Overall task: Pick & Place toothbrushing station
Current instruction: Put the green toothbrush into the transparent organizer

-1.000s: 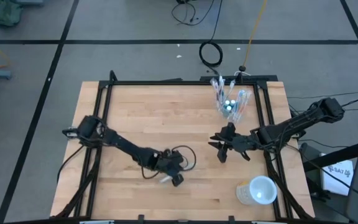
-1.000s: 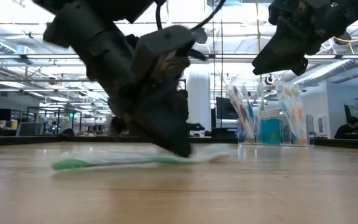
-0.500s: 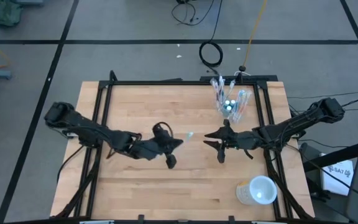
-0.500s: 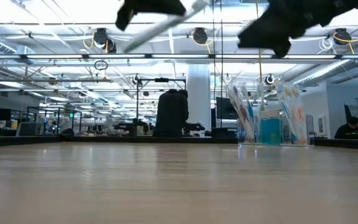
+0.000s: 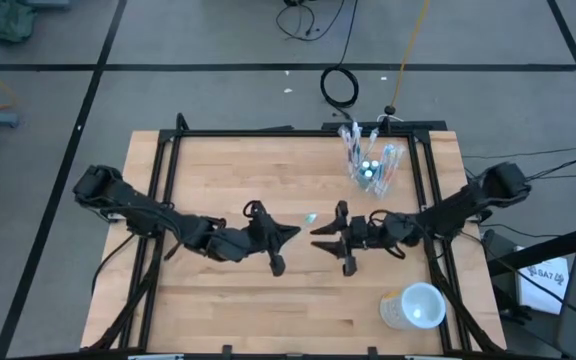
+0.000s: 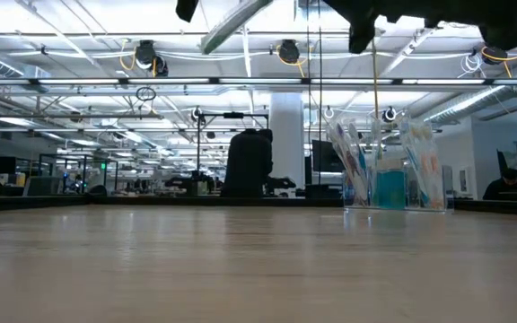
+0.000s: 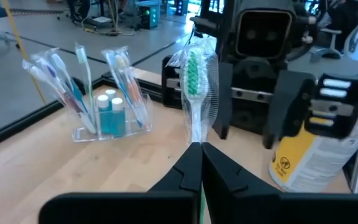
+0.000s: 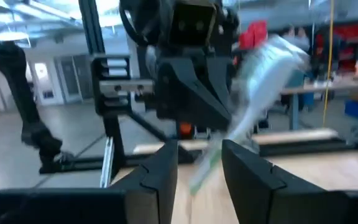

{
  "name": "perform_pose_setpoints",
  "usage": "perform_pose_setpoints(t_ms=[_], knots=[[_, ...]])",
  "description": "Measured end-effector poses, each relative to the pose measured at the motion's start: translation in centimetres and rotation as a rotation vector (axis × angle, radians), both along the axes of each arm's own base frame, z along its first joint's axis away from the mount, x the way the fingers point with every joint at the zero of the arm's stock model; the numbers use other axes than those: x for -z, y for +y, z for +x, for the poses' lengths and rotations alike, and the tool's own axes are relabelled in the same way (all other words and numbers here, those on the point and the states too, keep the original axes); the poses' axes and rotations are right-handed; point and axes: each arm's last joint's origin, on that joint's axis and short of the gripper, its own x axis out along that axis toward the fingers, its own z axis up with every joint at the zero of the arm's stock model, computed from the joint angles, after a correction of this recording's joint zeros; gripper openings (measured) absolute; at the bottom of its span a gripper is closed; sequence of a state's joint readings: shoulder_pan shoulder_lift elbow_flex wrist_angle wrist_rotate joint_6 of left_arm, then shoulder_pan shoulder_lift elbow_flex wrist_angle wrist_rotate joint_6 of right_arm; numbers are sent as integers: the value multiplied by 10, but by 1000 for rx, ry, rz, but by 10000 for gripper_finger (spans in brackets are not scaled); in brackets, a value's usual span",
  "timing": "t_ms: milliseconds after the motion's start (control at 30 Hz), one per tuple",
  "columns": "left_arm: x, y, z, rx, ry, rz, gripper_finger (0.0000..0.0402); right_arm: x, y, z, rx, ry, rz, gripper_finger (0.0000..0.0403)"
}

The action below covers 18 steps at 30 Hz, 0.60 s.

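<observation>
Since a second ago the left gripper [image 5: 280, 236] has lifted the green toothbrush [image 7: 195, 93] off the table [image 5: 218, 170] and now holds it clenched in mid-air near the centre, bristles pointing toward three o'clock. The right gripper [image 5: 330, 240] has slid in from three o'clock and faces it, fingers parted with the brush between them in its wrist view. This looks like a handover toward the clear tumbler [image 5: 370, 167], which stands at one o'clock.

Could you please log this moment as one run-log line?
left gripper: shut on wrapped green toothbrush, lifted mid-table | right gripper: open, facing it | holder: far right corner
</observation>
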State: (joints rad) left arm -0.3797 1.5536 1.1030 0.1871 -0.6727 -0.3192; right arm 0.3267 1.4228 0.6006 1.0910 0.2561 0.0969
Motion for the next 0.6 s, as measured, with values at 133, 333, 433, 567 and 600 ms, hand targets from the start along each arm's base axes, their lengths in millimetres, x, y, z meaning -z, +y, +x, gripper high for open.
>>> perform_pose_setpoints(t_ms=[133,333,433,567,600], knots=[[0,1,1,17,-2,-14,4,4,-1,5,44,-47,9,116],[-1,-1,1,74,-1,-27,5,8,-8,9,51,-57,68,116],[-1,-1,1,87,1,-31,5,9,-9,10,54,-53,76,116],[-1,0,1,83,-2,-39,8,8,-9,10,52,-60,72,116],[-1,0,2,81,-2,-41,5,8,-9,10,43,-59,70,116]])
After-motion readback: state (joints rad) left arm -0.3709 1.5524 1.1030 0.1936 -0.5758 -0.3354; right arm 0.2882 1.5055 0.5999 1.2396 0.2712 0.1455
